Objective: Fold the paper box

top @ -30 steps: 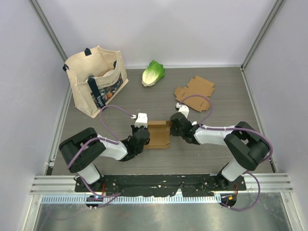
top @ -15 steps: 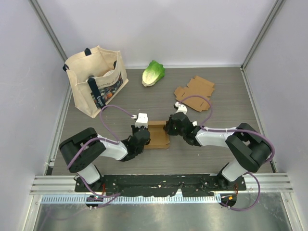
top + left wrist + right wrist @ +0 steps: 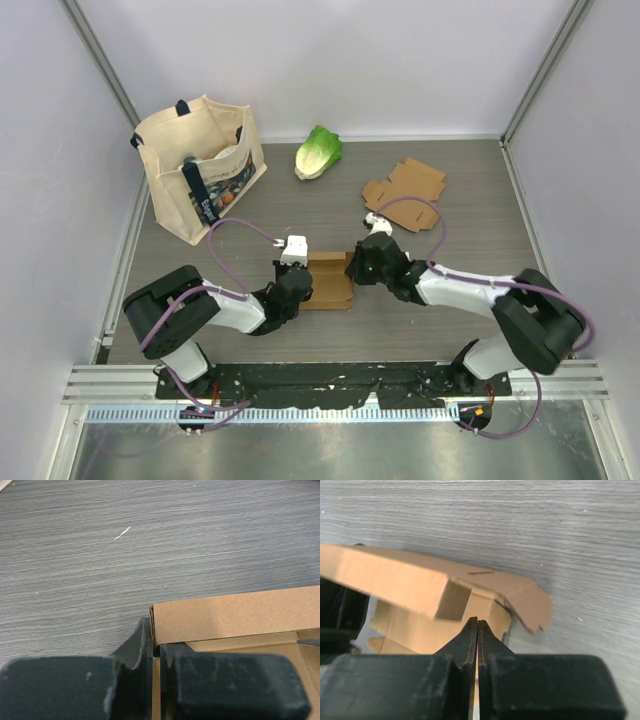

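The paper box [image 3: 330, 280] looks like thin brown card, and I judge it light. It should be stiff across its panels, willing to bend at the creases, and easy to crush or tear. It is best held by a wall edge close to a fold, with a gentle pinch.

It sits between the two grippers. The left gripper [image 3: 156, 645] is pressed together on the upright wall, whose corner rises just ahead of its tips. The right gripper [image 3: 478, 630] is closed to a hairline, holding nothing, just in front of a raised wall, with a notched flap just beyond. The box is plain, unprinted and only partly formed.
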You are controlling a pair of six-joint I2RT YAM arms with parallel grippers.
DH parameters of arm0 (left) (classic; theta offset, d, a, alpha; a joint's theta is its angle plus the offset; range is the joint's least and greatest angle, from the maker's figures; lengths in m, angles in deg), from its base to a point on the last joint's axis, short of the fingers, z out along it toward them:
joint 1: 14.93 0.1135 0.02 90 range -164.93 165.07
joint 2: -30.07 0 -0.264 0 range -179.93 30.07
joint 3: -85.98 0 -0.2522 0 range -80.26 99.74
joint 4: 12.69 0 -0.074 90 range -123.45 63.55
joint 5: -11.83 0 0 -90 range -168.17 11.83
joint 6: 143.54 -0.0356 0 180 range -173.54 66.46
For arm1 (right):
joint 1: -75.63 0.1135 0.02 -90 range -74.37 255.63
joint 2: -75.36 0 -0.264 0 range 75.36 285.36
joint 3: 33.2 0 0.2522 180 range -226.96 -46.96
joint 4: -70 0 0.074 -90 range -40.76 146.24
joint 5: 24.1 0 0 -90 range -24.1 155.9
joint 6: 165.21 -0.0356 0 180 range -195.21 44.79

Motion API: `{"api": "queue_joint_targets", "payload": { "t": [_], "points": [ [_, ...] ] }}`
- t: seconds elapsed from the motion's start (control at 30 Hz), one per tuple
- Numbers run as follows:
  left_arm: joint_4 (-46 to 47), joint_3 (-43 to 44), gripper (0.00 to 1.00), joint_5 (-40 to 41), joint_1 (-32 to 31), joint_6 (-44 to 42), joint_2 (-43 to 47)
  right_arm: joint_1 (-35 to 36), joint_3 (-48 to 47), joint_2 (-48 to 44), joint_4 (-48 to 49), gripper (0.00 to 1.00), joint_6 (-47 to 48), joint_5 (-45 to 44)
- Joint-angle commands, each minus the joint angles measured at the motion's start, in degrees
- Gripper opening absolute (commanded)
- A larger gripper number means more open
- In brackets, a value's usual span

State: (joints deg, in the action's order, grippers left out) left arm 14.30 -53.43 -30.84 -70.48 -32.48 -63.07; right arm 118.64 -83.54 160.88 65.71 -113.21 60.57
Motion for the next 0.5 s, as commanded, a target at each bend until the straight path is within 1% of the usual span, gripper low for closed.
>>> {"api": "queue_joint_targets", "payload": {
  "t": [0.0, 0.03, 0.07, 0.1, 0.17, 0.2, 0.3, 0.47],
  "points": [
    [-1.1, 0.8, 0.0, 0.4, -0.5, 0.8, 0.4, -0.5, -5.5, -9.5, -18.3, 0.1, 8.9, -2.4],
    [-1.1, 0.8, 0.0, 0.5, -0.6, 0.8, 0.4, -0.8, -6.7, -9.8, -21.9, 0.12, 10.2, -3.5],
    [-1.2, 0.7, 0.0, 0.6, -0.5, 0.9, 0.3, -1.0, -8.0, -9.8, -28.5, 0.14, 11.4, -4.5],
    [-1.3, 0.7, 0.0, 0.6, -0.5, 0.9, 0.6, -1.3, -10.4, -9.6, -31.4, 0.24, 13.5, -6.8],
    [-1.3, 0.4, 0.0, 0.7, -0.5, 1.3, 0.8, -1.6, -12.1, -9.1, -35.6, 0.35, 15.9, -8.0],
    [-1.3, 0.4, 0.0, 0.7, -0.5, 1.2, 0.7, -1.6, -13.2, -8.9, -36.0, 0.44, 16.8, -8.0],
    [-1.4, 0.6, 0.0, 0.6, -0.5, 1.2, 0.6, -1.8, -15.4, -7.6, -35.4, 0.5, 19.9, -7.4],
    [-1.4, 0.4, 0.0, 0.7, -0.5, 1.1, 0.8, -1.9, -16.2, -3.4, -28.0, 0.49, 24.4, -6.2]
  ]
}}
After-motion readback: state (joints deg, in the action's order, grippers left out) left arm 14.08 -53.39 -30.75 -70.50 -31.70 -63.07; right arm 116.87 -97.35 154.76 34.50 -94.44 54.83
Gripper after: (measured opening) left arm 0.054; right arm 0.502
